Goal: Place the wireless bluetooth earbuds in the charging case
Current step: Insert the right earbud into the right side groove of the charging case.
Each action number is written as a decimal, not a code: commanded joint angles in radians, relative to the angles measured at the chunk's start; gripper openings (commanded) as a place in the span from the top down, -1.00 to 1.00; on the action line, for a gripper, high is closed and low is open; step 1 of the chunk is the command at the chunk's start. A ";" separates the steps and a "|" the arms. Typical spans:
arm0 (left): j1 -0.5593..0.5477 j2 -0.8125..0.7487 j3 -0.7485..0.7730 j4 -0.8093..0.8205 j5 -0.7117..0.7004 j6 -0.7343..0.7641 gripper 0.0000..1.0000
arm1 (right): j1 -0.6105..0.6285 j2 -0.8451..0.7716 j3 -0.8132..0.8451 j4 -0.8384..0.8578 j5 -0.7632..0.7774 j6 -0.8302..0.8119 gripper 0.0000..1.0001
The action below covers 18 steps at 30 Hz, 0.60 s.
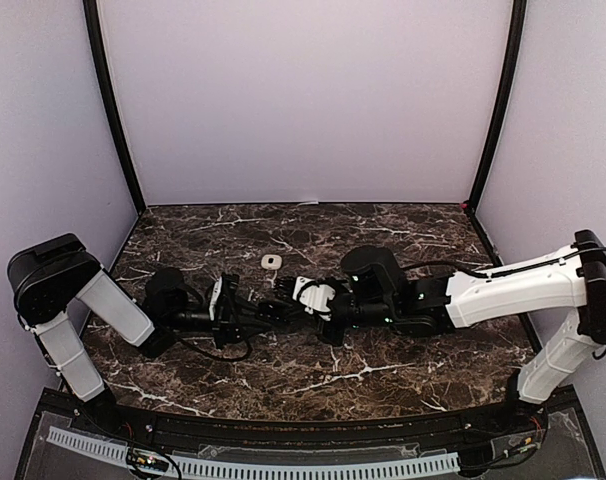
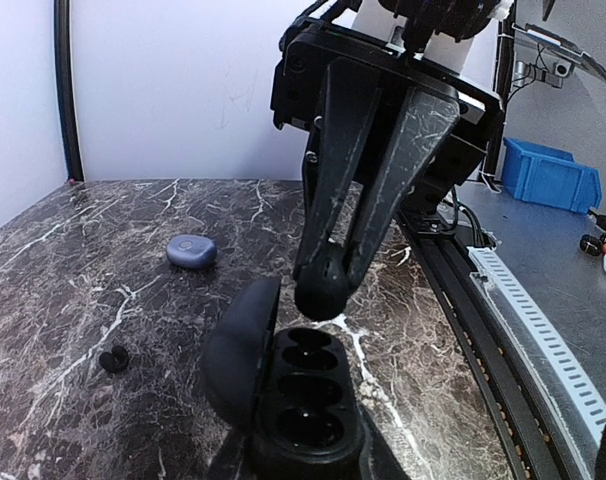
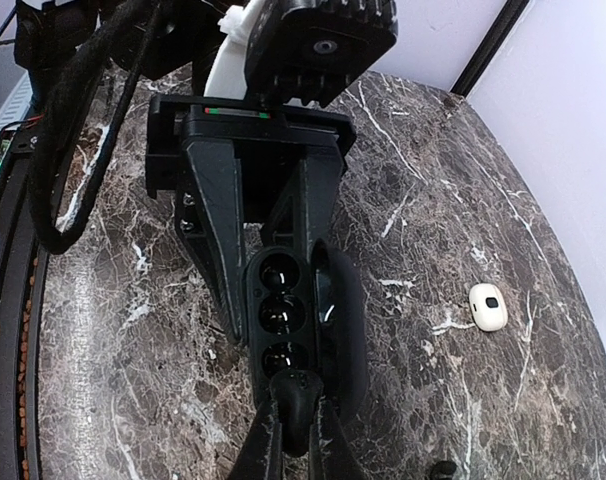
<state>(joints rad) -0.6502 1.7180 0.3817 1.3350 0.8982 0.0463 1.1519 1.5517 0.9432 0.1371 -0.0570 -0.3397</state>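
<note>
My left gripper is shut on the black charging case, holding it by its sides with the lid swung open. The pockets that show in the case are empty. My right gripper is shut on a dark earbud, which hangs just over the case's end pocket farthest from the left wrist. In the left wrist view the earbud sits pinched between the right fingers. In the top view both grippers meet at mid-table.
A small pale oval case lies on the marble table toward the back; the top view shows that case too. A loose dark earbud lies on the marble behind the held case. A black rail runs along the table's near edge.
</note>
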 commanded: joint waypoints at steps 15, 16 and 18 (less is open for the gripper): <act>-0.008 -0.019 0.020 -0.005 0.004 0.014 1.00 | 0.009 0.071 0.064 0.015 0.006 0.011 1.00; -0.008 -0.019 0.021 -0.005 0.004 0.015 1.00 | 0.010 0.075 0.067 0.013 0.008 0.011 1.00; -0.008 -0.020 0.019 -0.005 0.004 0.013 1.00 | 0.010 0.081 0.072 0.005 0.008 0.011 1.00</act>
<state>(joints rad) -0.6514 1.7180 0.3866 1.3331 0.8967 0.0471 1.1522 1.6123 0.9863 0.1333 -0.0628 -0.3378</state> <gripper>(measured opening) 0.243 0.056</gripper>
